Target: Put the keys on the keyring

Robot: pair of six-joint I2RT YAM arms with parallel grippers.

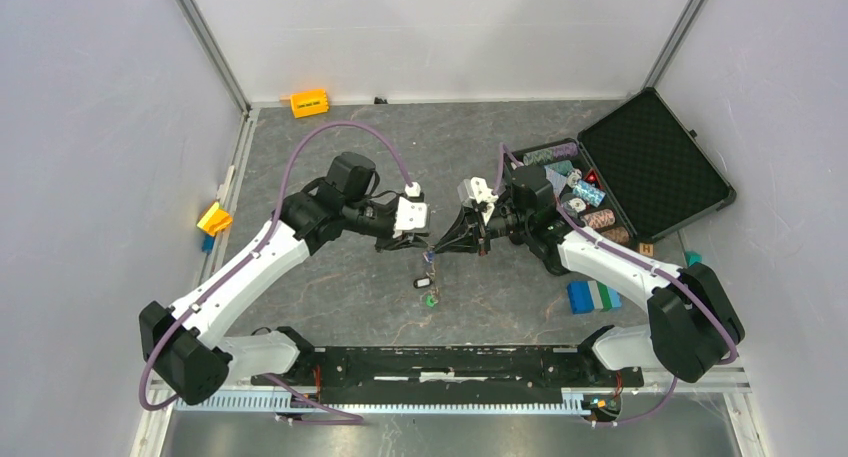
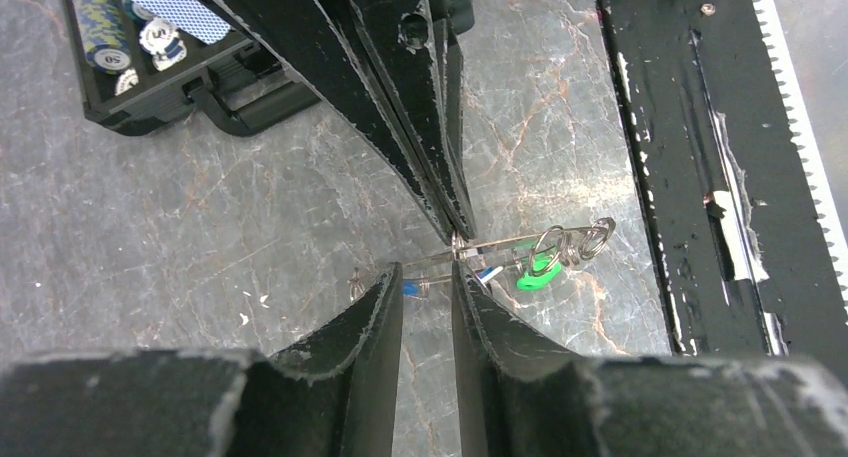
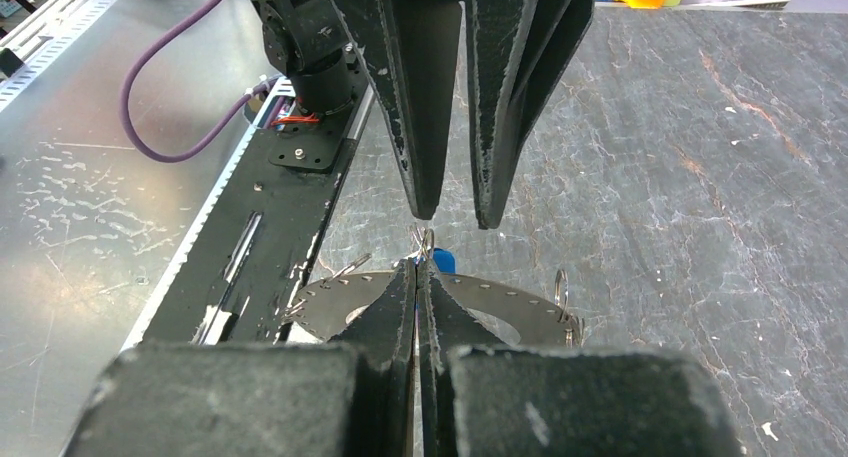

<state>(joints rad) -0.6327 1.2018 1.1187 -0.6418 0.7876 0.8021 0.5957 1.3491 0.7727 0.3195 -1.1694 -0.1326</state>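
The keyring is held above the table at the centre of the top view. It is seen as a flat silvery arc dotted with holes in the right wrist view, and as a thin edge-on line in the left wrist view. It is pinched at its rim by the right gripper, whose 2 fingers are pressed together on the metal.

The keys are grouped just at 6 o'clock of the gripper tips in the top view. A green tag and a blue tag are made out among them. How many keys are threaded cannot be told.

The left gripper is brought tip to tip with the right from 9 o'clock. Its fingers are spread, with the blue tag seen in the gap. Contact with the ring cannot be judged.

An open black case holding striped chips is set at 2 o'clock on the table. An orange block is placed at 11 o'clock by the far wall, and a yellow block at 9 o'clock.
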